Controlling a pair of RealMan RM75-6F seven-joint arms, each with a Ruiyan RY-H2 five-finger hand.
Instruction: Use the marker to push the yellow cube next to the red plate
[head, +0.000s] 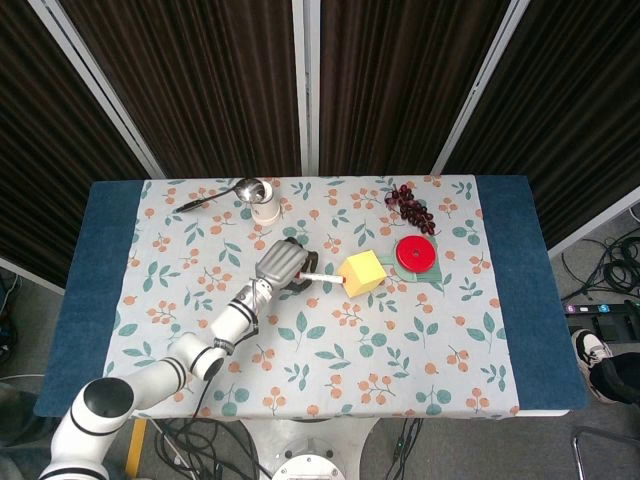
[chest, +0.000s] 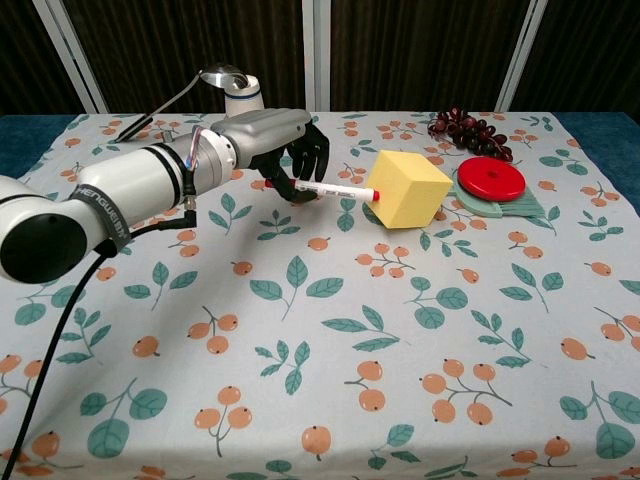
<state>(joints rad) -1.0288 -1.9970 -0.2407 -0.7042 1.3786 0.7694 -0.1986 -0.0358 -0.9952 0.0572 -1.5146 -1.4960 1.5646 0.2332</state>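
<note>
My left hand (head: 283, 262) (chest: 285, 150) holds a white marker (chest: 336, 189) (head: 322, 277) with a red cap, pointed to the right. Its red tip touches the left face of the yellow cube (chest: 407, 188) (head: 362, 272). The cube is turned at an angle and sits just left of the red plate (chest: 491, 179) (head: 415, 253), which rests on a green board (chest: 506, 208). The cube overlaps the board's left end in the chest view. No right hand shows in either view.
A white paper cup (chest: 242, 93) (head: 264, 203) with a metal ladle (head: 215, 197) stands at the back left, behind my left arm. Dark grapes (chest: 468, 131) (head: 412, 208) lie behind the plate. The floral cloth (chest: 330, 380) stretches toward the front.
</note>
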